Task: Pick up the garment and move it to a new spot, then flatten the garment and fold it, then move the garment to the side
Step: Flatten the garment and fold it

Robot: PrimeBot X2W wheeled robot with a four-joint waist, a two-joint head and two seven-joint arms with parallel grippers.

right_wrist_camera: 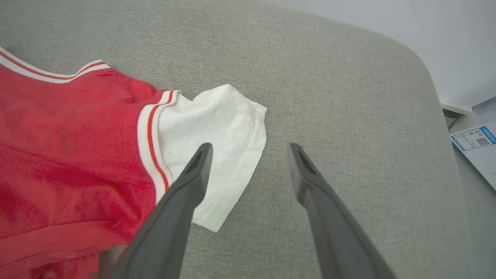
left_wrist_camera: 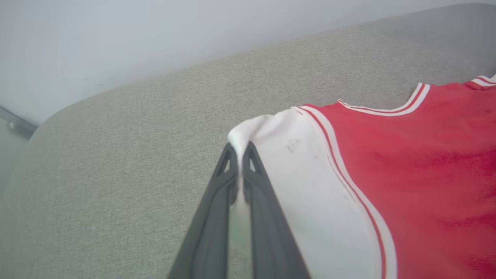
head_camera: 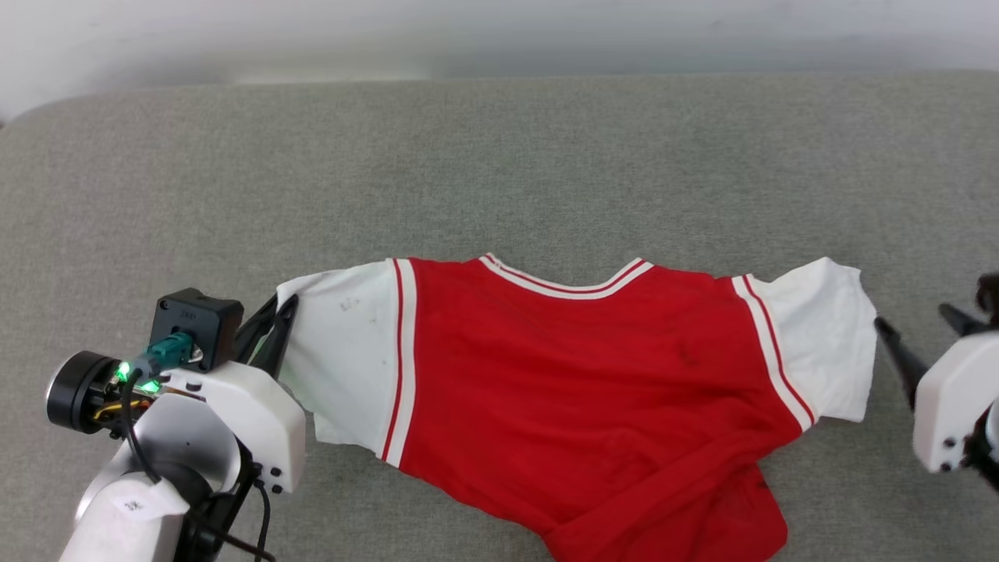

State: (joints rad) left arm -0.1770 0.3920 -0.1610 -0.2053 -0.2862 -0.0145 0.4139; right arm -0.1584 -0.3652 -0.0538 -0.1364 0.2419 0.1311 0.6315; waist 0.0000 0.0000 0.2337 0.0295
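head view: the garment [head_camera: 577,375] lies spread across the near half of the grey cushion [head_camera: 499,156], hem rumpled. left gripper [left_wrist_camera: 238,151] is clamped on its white sleeve [left_wrist_camera: 294,166]. right gripper [right_wrist_camera: 250,146] is spread apart at the opposite sleeve [right_wrist_camera: 217,155]. flattening looks to be in hand. next, the right should close there and pull the cloth taut.

1. The left gripper [head_camera: 282,306] is positioned over the near left part of the surface, with its fingers pointed toward the far edge.
2. Its jaws are pressed tightly together, and the white sleeve hem of the garment [head_camera: 585,375] is pinched between them.
3. The left wrist housing [head_camera: 242,421] is tilted upward, and green lights are lit on it.
4. The right gripper [right_wrist_camera: 250,147] is positioned toward the right edge of the surface.
5. Its jaws are spread wide apart.
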